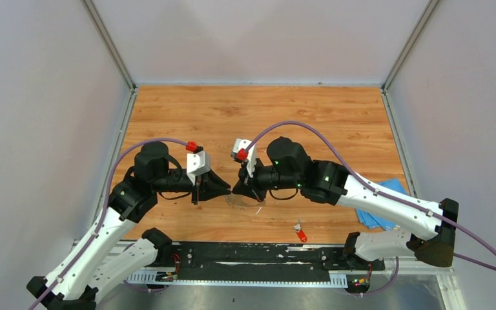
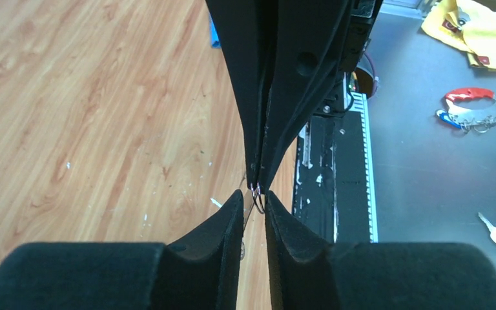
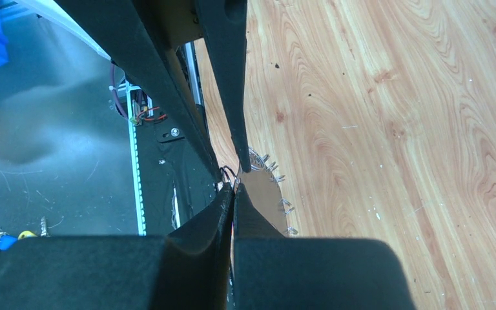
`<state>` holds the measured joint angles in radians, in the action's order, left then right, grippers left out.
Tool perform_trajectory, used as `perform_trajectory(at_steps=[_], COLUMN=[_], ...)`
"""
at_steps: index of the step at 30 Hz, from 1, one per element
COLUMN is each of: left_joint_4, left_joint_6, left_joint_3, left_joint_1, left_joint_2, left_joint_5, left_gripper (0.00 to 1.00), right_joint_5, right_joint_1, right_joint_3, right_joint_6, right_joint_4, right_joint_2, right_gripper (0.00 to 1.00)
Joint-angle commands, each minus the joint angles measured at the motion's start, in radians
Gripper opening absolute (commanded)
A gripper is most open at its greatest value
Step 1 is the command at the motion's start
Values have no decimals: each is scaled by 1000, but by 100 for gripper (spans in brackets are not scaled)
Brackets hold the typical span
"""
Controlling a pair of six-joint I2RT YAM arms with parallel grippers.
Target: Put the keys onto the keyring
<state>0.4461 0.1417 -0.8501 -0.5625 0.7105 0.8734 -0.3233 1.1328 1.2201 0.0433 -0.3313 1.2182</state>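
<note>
Right pincer (image 3: 234, 187) pinches the one big thin grey jagged metal ring (image 3: 276, 175), mid-frame; left pincer (image 2: 254, 196) gapes a little around it. One small red-headed key (image 1: 301, 234) lies lower down on the wooden surface (image 1: 297, 116).

I'm pinching the jagged grey keyring (image 3: 287, 205) by its rim; the red-headed key (image 1: 301, 234) is lying on the table, apart.
</note>
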Motion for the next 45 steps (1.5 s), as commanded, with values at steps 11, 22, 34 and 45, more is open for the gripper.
perform_trajectory(at_steps=[11,22,34,45], left_joint_4=[45,140,235,237], left_joint_6=[-47,184,430,678], left_joint_3=[11,-11,-24,-1], left_joint_1=[0,0,-3,-7], left_joint_2=[33,27,4,-160], left_joint_5=[10,-116,-100,94], left_gripper=[2,0,0,0], right_joint_5=[109,107,147,119], right_joint_1=[55,62,52,49], right_joint_3=[30,18,-70,-223], right_joint_6=[-39,-14,19,-3], right_joint_4=[35,47,66,217], right_joint_2=[3,-15,-110,-163], right_gripper=[0,14,39,38])
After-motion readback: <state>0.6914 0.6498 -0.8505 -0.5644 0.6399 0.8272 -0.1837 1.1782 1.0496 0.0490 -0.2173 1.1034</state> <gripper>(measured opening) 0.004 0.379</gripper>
